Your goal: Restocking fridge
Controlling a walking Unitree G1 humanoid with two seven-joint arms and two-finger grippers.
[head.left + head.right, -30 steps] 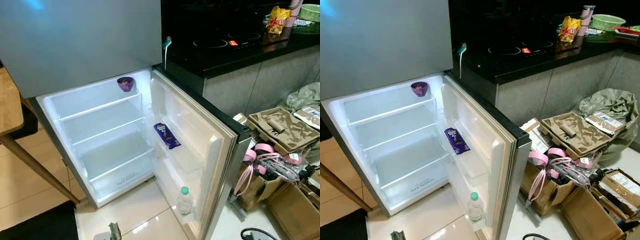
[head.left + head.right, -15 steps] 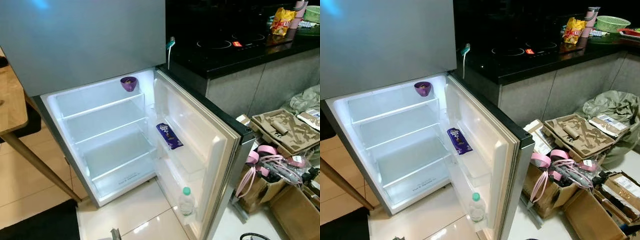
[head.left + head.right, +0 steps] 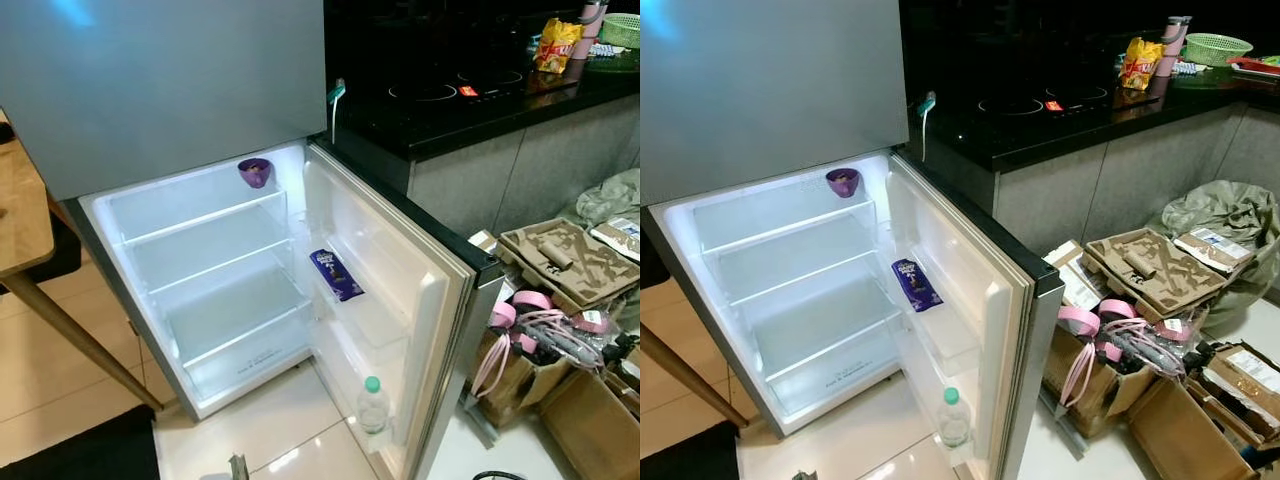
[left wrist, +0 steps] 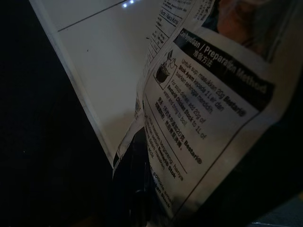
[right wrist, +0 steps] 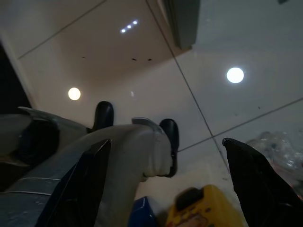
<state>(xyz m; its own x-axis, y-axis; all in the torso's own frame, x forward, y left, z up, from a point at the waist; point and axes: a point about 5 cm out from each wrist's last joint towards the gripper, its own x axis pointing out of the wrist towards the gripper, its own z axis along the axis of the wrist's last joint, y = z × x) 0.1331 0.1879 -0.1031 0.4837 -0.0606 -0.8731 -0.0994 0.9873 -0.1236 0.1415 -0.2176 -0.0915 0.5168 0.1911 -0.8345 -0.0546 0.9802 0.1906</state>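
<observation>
Left hand (image 4: 142,189) seemingly pinches packet (image 4: 208,109) close before it

Open lit fridge (image 3: 200,290), shelves bare but a purple cup (image 3: 253,171); packet (image 4: 203,109) printed with instructions.

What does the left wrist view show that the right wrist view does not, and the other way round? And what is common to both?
Left wrist view: a printed packet close to the camera, its back carrying preparation instructions in several languages.

Right wrist view: the right gripper with its two black fingers spread open, a yellow object low between them, and a silver-white limb with dark ends, probably part of the robot itself.

Both: pale glossy floor tiles with dark joints, and a short row of small light reflections on them.
</observation>
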